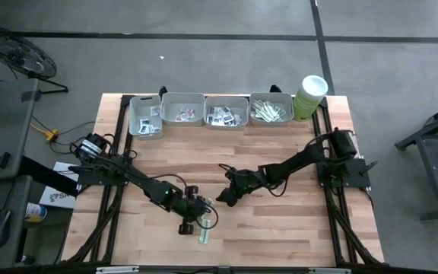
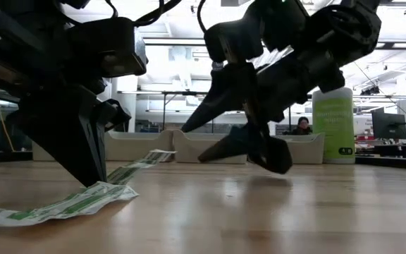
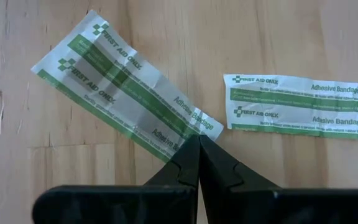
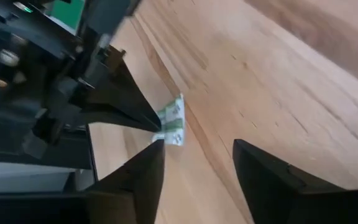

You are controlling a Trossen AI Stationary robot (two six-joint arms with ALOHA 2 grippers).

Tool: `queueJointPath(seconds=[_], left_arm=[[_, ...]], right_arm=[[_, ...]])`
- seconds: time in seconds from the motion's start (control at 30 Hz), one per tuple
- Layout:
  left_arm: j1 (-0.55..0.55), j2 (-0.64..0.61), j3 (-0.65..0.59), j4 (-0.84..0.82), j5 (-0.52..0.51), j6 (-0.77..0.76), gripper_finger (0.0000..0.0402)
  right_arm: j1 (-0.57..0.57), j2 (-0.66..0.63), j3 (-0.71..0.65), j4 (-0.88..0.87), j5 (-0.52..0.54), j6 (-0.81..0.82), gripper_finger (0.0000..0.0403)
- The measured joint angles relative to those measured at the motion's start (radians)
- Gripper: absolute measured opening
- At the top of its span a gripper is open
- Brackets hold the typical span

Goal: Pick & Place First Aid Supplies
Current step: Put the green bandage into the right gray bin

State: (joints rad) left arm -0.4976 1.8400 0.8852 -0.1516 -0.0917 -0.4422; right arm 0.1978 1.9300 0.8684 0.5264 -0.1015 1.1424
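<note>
Two green-and-white adhesive bandage sachets lie near the table's front middle. One sachet (image 3: 126,99) has my left gripper (image 3: 198,138) shut at its near end. The other sachet (image 3: 294,106) lies flat on the wood beside it, untouched. In the high view both sachets show next to my left gripper (image 1: 195,223). My right gripper (image 4: 197,149) hangs open and holds nothing, low over the wood a short way toward the table's right of them (image 1: 223,198), pointing at the left fingers. My left gripper has the end of the sachet (image 3: 190,129) between its two shut fingertips, at that end's corner. The fingers come down at a slant from the far left, along the strip. In the low view the strip's free end (image 2: 162,154) slopes up off the wood.
Several grey trays (image 1: 182,108) with more sachets stand in a row along the far edge. A tall pale green tub (image 1: 310,95) stands at their right end. Bare wood lies between the trays and the grippers.
</note>
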Motion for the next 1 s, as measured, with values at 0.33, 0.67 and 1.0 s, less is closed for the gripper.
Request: queueJointPath(seconds=[0.33, 0.67, 1.0], left_arm=[[0.000, 0.000, 0.000, 0.002, -0.001, -0.003, 0.0000], [0.000, 0.000, 0.000, 0.001, 0.002, -0.007, 0.0000], [0.000, 0.000, 0.000, 0.001, 0.002, -0.008, 0.0000]], right_arm=[[0.002, 0.062, 0.076, 0.011, -0.017, -0.020, 0.0231], [0.006, 0.145, 0.180, -0.044, -0.032, -0.020, 0.0232], [0.006, 0.144, 0.182, -0.114, -0.064, -0.003, 0.0160]])
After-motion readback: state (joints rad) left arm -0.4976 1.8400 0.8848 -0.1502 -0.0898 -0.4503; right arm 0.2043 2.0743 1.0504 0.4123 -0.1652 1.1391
